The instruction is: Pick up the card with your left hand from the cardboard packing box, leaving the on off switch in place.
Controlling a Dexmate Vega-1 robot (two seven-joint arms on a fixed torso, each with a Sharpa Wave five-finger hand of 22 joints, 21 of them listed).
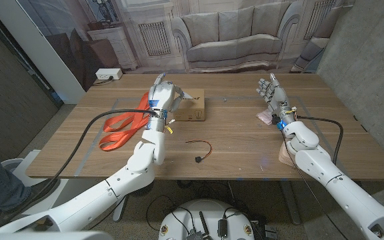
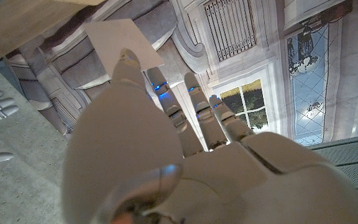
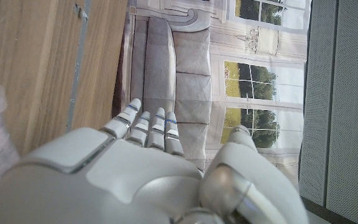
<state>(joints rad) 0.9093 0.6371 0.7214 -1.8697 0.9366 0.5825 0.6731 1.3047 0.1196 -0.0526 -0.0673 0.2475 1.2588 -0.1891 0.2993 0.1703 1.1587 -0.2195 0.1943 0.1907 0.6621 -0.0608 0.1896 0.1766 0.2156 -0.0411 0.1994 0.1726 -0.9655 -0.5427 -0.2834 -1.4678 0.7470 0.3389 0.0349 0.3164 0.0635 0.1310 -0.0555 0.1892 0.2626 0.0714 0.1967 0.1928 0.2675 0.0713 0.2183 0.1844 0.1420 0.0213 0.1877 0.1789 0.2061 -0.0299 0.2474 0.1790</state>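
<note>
Head view: left hand (image 1: 163, 93) raised over box (image 1: 191, 105), apparently pinching white card (image 1: 186, 95) above it. Switch (image 1: 199, 151) with red wire on table (image 1: 245, 143) near box, not inside. Right hand (image 1: 273, 92) spread, holding nothing, well apart from box. Box print unreadable.

Left wrist view: card (image 2: 122, 43) pinched at fingertips (image 2: 128, 59); blank face, no writing. Pickup judged done.

Right wrist view: right hand (image 3: 154, 168), fingers together.

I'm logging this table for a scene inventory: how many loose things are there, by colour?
White: 2, card held by left hand and power strip
Brown: 1, cardboard box
Orange: 1, strap
Red-and-black: 1, wired switch
Pink: 1, packet
Total: at least 6
</note>
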